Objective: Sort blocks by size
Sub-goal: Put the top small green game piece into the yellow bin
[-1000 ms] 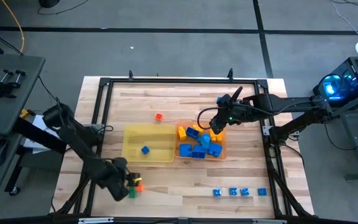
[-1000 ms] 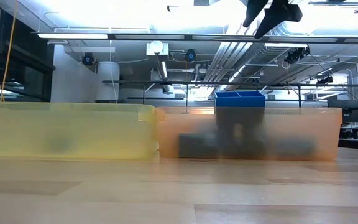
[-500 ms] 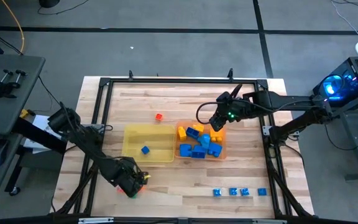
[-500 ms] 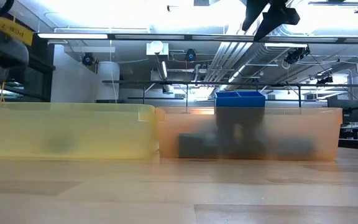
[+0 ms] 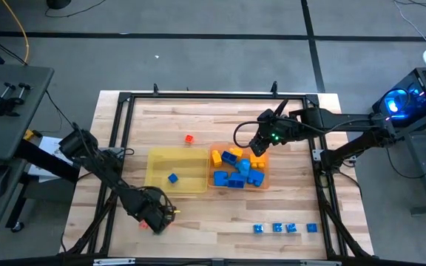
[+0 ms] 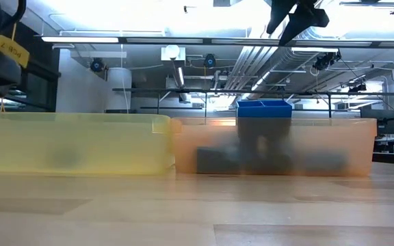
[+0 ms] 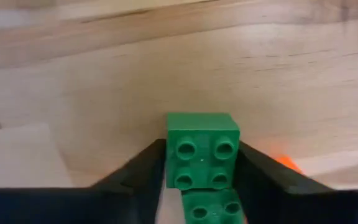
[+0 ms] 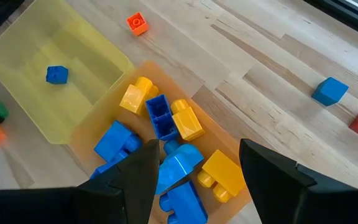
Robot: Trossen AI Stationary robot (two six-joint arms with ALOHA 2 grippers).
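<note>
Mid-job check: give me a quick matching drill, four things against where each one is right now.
Things:
1. green block
2. lone small blue block
3. pile of large blue and yellow blocks
4. small orange block

Places:
A. in the orange tray
B. on bare wood beyond the trays
C. between the left pincer's fingers
D. in the yellow tray

Pairs: 1-C, 2-D, 3-A, 4-B

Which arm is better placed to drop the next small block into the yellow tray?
Left. The left gripper is shut on a small green block, near the yellow tray. The right gripper hangs open and empty over the orange tray of larger blocks.
</note>
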